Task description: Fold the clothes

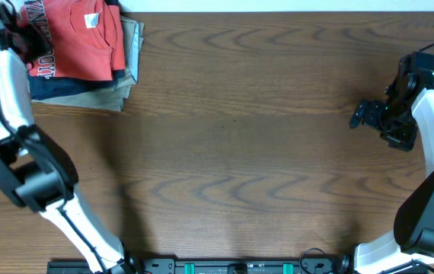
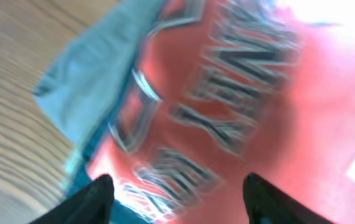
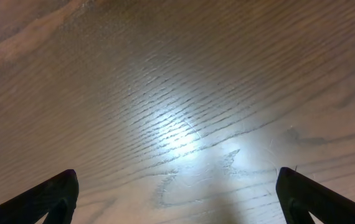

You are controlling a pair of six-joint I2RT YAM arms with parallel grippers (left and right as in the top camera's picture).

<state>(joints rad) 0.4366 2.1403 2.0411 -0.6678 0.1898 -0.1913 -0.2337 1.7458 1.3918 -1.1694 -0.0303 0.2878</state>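
step: stacking, likely done; shirt (image 1: 76, 38) on pile (image 1: 126, 87), far-left desk (image 1: 240, 152) corner | left jaws wide over it, right wide, empty | next: lift left clear

The right gripper (image 3: 177, 202) hangs above a wooden table (image 3: 184, 68). Its two dark fingers (image 3: 50, 198) are spread wide at the lower corners of the view, with only wood grain showing between them. A bright patch of reflected light (image 3: 176, 134) lies on the brown, wavy grain near the middle. Toward the top edge the tabletop looks darker and softer.
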